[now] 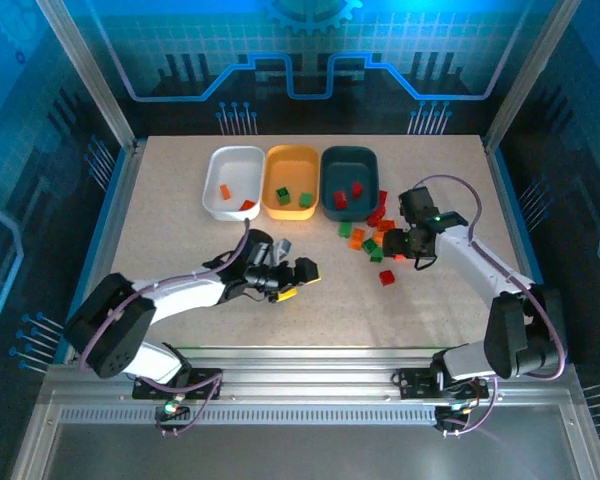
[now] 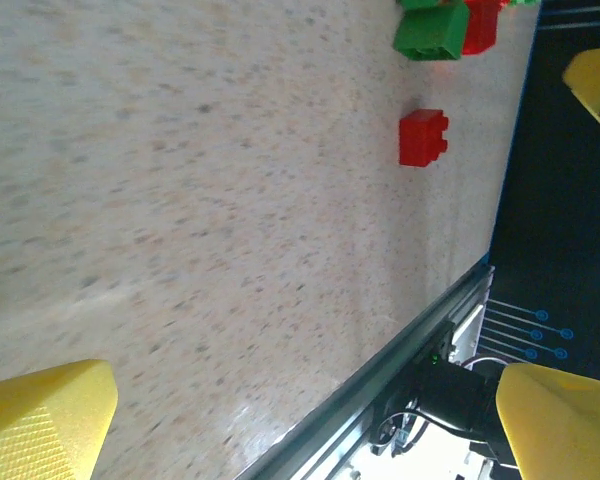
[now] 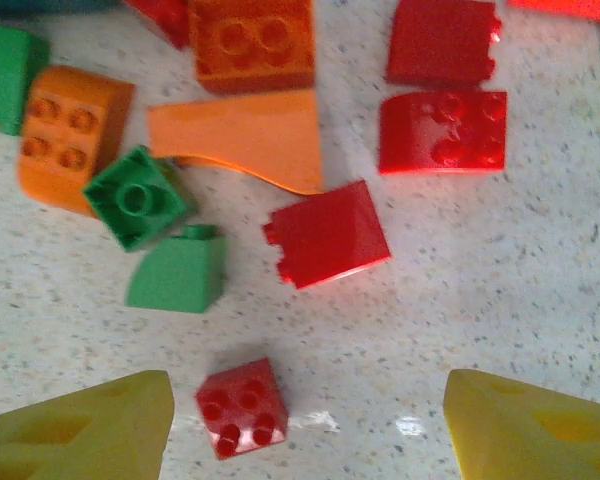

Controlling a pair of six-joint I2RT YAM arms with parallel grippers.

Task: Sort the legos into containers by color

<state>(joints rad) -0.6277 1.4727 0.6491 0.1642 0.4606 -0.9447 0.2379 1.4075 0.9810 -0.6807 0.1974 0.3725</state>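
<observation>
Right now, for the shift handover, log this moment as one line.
left gripper open, empty | right gripper open over small red brick | white tray: orange bricks | orange-yellow tray: green bricks | teal tray: red bricks | loose pile unsorted

The white-and-black left arm [image 1: 180, 292] reaches from its base at the near left corner toward the middle, lying low and nearly level, with its wrist rolled onto its side. Its black, yellow-tipped left end effector [image 1: 298, 280] has its jaws spread as wide as they go, with nothing between the padded fingertips [image 2: 40, 420]. The white-and-black right arm [image 1: 475, 255] rises from the near right corner, and its forearm angles up and to the left. The black, yellow-tipped right end effector [image 3: 305, 440] points straight down, its jaws parted and gripping nothing.
</observation>
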